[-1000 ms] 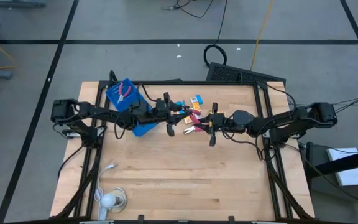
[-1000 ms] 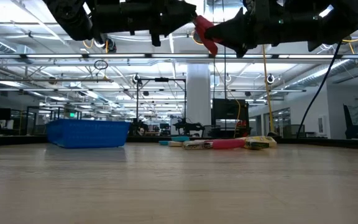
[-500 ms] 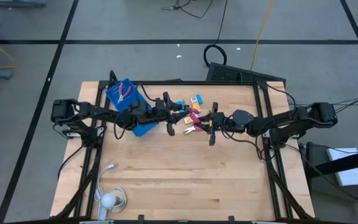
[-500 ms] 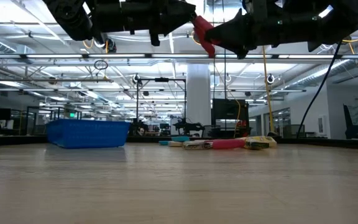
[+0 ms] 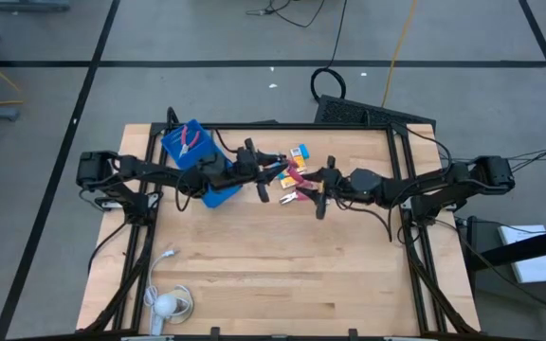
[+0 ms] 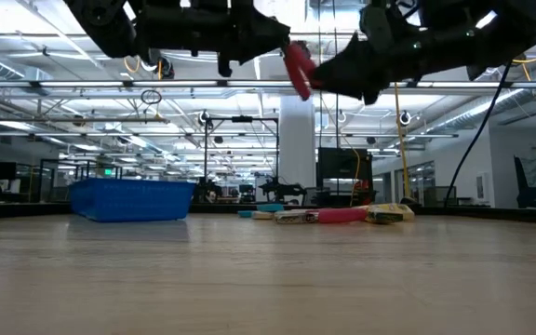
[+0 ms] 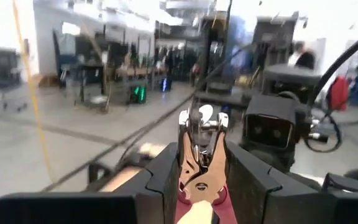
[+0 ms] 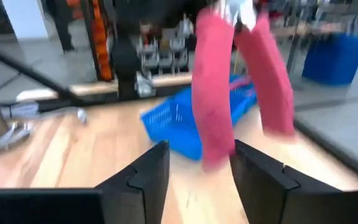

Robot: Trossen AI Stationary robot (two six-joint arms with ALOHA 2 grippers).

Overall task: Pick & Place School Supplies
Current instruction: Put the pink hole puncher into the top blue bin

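Note:
A pair of red-handled pliers (image 6: 297, 67) hangs high above the table between my two arms. My left gripper (image 7: 201, 168) is shut on it. My right gripper (image 8: 197, 162) is open. Its fingers stand on either side of one handle's free end (image 8: 216, 149), with a gap on each side. On the table below lie more supplies (image 6: 333, 215): another red-handled tool (image 5: 292, 197), yellow-orange blocks (image 5: 298, 152) and a light-blue piece (image 5: 273, 157). A third red-handled tool (image 5: 193, 140) lies in the blue tray (image 5: 173, 147). My left gripper pinches the pliers between its two fingers at the metal part around the pivot (image 7: 197, 177). The fingers come level from the table's left. The metal head (image 7: 201, 127) sticks up past the fingers. The red handles (image 8: 213, 93) slant down toward my right gripper, clear of the table.
The blue tray (image 6: 133, 199) stands at the table's far left, under my left arm. A white cable with a round white object (image 5: 166, 301) lies at the near left corner. Black frame rails (image 5: 401, 218) run along the table's sides.
My right gripper has opened and let go of the pliers' red handle. It has tipped a little downward. The pliers stay in my left gripper, and their handles now slant more steeply down than before.

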